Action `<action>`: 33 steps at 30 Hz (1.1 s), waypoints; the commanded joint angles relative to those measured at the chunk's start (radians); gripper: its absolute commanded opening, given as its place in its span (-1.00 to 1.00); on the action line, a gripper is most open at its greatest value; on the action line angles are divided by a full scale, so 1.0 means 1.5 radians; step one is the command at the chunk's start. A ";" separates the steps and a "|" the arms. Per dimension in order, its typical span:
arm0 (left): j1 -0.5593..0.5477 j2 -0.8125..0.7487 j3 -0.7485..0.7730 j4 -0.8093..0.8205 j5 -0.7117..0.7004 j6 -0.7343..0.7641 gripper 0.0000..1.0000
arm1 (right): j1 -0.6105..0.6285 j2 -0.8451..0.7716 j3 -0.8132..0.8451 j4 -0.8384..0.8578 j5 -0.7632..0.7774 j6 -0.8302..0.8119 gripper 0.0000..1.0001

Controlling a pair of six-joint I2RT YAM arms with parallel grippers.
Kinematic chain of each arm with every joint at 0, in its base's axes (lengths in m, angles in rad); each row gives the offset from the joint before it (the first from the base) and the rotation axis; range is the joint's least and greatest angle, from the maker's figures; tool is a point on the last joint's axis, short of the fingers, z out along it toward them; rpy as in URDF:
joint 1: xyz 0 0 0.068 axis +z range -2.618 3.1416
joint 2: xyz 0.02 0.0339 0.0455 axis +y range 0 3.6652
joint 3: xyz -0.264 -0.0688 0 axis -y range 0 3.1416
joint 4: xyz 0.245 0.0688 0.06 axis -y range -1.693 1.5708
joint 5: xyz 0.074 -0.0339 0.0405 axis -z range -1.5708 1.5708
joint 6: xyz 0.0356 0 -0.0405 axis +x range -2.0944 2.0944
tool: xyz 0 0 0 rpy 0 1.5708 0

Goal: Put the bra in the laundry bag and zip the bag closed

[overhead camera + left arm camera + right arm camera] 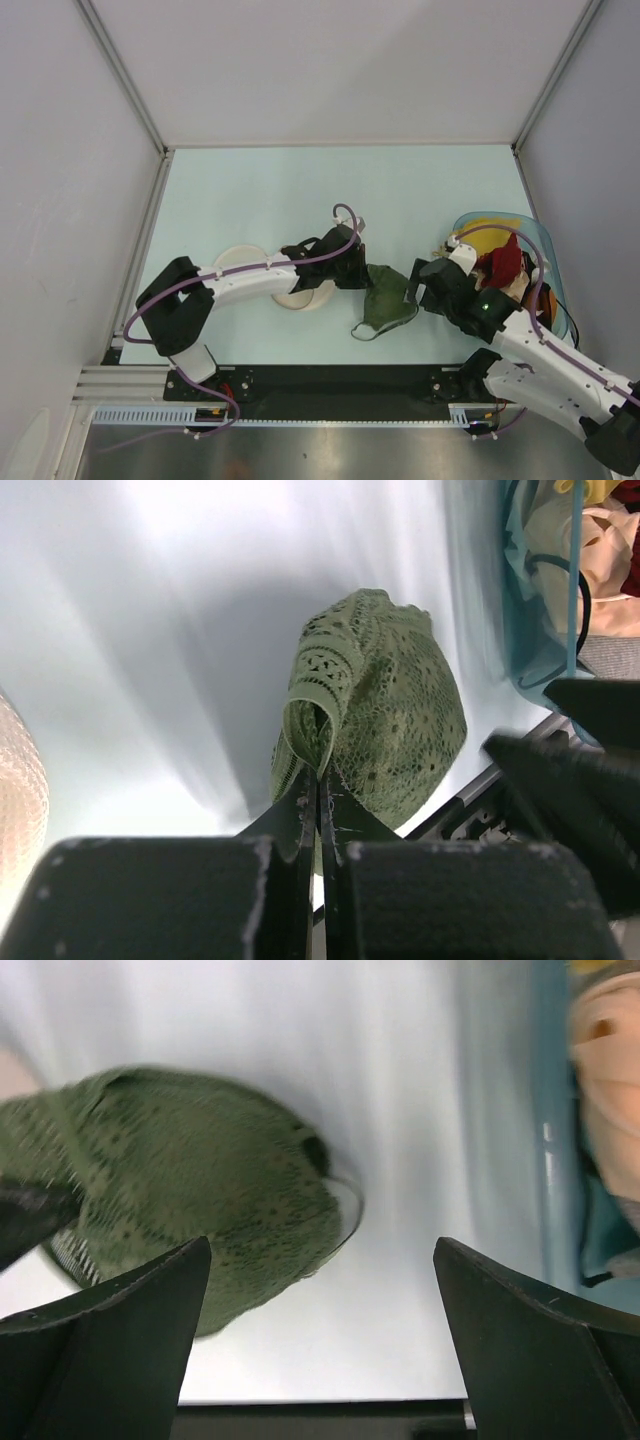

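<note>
The dark olive-green bra (388, 302) hangs bunched over the table between the two grippers. My left gripper (368, 272) is shut on its folded lace edge; the left wrist view shows the fingertips (320, 780) pinching the bra (385, 705). My right gripper (413, 287) is open and empty just right of the bra; in the right wrist view the bra (190, 1195) sits left of the wide-apart jaws (320, 1300). The cream-white laundry bag (238, 261) lies under my left arm, partly hidden, and shows at the left wrist view's left edge (15, 790).
A translucent blue tub (537, 240) with yellow, red and orange garments stands at the right, close behind my right gripper; it also shows in the wrist views (525, 630) (545, 1110). White walls enclose the table. The black near edge runs just below the bra.
</note>
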 commanded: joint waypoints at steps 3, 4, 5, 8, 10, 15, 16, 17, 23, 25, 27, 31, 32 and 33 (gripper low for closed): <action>0.002 -0.021 0.037 -0.003 0.020 0.014 -1.00 | 0.118 -0.052 -0.003 0.092 -0.026 -0.083 0.99; 0.003 -0.023 0.037 -0.002 0.022 0.012 -1.00 | 0.136 -0.059 -0.008 0.110 -0.019 -0.093 1.00; 0.004 -0.024 0.037 -0.002 0.029 0.008 -1.00 | 0.170 -0.065 -0.013 0.137 -0.013 -0.099 0.99; 0.005 -0.032 0.036 -0.002 0.036 -0.006 -1.00 | 0.220 -0.057 -0.025 0.172 0.028 -0.115 0.99; 0.005 -0.034 0.036 -0.003 0.036 -0.008 -0.99 | 0.260 -0.038 -0.024 0.158 0.109 -0.077 0.99; 0.007 -0.041 0.029 -0.005 0.036 0.009 -0.99 | 0.189 0.006 0.018 -0.015 0.177 0.061 1.00; 0.008 -0.040 0.028 -0.005 0.037 0.016 -0.99 | 0.159 0.002 0.021 -0.026 0.171 0.067 0.99; 0.009 -0.040 0.028 -0.003 0.040 0.024 -0.99 | 0.147 -0.003 0.022 -0.037 0.165 0.068 0.99; 0.038 -0.032 0.040 -0.020 0.055 0.077 -0.99 | 0.092 -0.122 0.009 -0.090 0.149 0.165 0.99; 0.052 -0.032 0.039 -0.023 0.057 0.085 -1.00 | 0.072 -0.156 0.019 -0.127 0.158 0.193 0.99; 0.061 -0.031 0.039 -0.028 0.057 0.090 -0.99 | 0.059 -0.171 0.046 -0.143 0.177 0.192 0.99; 0.062 -0.029 0.043 -0.025 0.081 0.105 -1.00 | 0.058 -0.199 0.072 -0.038 0.141 -0.011 0.99; 0.062 -0.025 0.047 -0.023 0.097 0.115 -1.00 | 0.058 -0.205 0.067 -0.004 0.076 -0.057 1.00; 0.063 -0.025 0.048 -0.023 0.101 0.121 -1.00 | 0.059 -0.204 0.061 0.026 0.043 -0.091 0.99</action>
